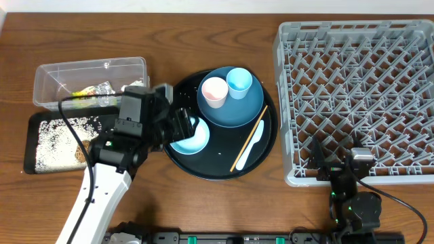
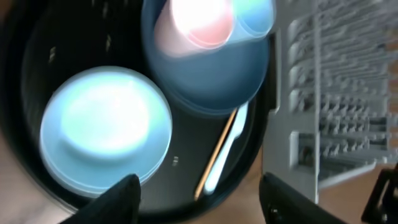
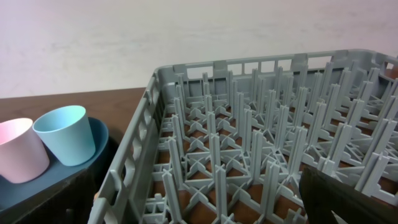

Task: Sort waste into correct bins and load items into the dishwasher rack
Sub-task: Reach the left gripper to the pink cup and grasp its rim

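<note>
— So, where is the bowl?
— The light-blue bowl sits on the near-left part of the round black tray. My left tool hangs over its left rim. From the wrist view I see both fingers spread apart with nothing between them, so it is released.
— And the other dishes?
— On the same tray, farther back, the dark-blue plate carries the pink cup and the light-blue cup, side by side. The chopstick and white knife lie together on the tray's near-right part, just beside the plate.
— The rack?
— The grey rack stands right of the tray on the tabletop. My right tool sits at its near edge, spread wide and holding nothing.
— Bins?
— Far left: the clear tub holds the wrapper and foil. Just near of it, the shallow black tray holds rice.
</note>
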Motion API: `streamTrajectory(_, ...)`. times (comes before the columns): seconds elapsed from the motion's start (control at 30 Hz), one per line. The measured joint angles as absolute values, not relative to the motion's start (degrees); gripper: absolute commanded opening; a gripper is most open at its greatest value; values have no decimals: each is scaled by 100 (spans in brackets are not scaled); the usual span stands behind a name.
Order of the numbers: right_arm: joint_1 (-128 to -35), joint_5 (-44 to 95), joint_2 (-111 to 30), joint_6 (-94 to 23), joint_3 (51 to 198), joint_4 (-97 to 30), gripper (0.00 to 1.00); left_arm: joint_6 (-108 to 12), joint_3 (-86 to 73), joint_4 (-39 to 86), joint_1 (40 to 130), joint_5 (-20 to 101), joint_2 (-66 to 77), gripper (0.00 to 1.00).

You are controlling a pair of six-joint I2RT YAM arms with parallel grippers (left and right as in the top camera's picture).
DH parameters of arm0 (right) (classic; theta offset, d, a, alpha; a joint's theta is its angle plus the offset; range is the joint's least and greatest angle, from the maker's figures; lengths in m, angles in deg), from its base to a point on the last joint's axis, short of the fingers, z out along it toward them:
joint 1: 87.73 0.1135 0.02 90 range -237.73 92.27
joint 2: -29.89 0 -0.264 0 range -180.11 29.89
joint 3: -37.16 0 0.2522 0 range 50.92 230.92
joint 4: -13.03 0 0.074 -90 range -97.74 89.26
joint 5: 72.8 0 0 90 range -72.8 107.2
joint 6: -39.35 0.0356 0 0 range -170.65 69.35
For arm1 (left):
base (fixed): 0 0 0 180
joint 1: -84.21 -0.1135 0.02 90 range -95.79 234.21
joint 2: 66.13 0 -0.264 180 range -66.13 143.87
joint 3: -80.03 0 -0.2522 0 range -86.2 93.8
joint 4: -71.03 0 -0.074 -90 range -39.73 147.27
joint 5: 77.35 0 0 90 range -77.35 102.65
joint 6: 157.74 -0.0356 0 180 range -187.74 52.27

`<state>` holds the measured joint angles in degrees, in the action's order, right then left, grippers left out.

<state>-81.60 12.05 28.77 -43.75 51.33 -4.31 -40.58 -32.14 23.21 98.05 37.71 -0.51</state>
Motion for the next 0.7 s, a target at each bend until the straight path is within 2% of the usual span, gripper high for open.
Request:
streamTrajectory(0.2, -8162, 1205, 2877, -4375, 5133, -429, 99, -4056, -2701, 2417, 9821, 3604, 540, 62)
streamTrajectory(0.47, -8160, 1205, 2877, -4375, 5133, -429, 99, -4056, -1516, 2430, 10065, 3270, 2076, 61)
streamTrajectory(0.7, -8162, 1205, 2877, -4375, 5133, -429, 99, -3942, -1315, 2819, 10315, 2680, 2870, 58)
